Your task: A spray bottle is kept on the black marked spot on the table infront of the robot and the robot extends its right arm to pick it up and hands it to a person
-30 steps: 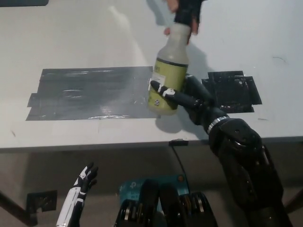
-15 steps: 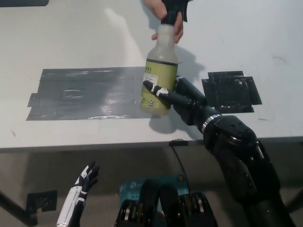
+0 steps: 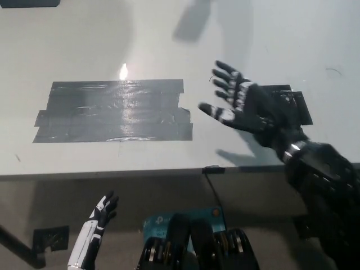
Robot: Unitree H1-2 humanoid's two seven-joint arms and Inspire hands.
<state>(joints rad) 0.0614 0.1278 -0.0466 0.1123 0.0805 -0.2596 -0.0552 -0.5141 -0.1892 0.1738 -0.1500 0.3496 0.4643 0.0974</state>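
No spray bottle shows in the head view now. My black right hand (image 3: 241, 104) hovers over the white table (image 3: 101, 39), fingers spread, holding nothing. It partly covers the small black marked spot (image 3: 292, 104) to its right. My white left hand (image 3: 94, 228) hangs low at the lower left, below the table's front edge, fingers apart and empty. No person's hand is in view; only a faint shadow lies on the table at the top middle.
A wide patch of grey tape (image 3: 112, 109) is stuck on the table left of my right hand. The table's front edge (image 3: 140, 174) runs across the picture. A cable (image 3: 211, 185) hangs from that edge near the middle.
The person's hand has taken the bottle up and out of view. My right hand has let go, spread its fingers and shifted slightly right. The left hand has not moved.
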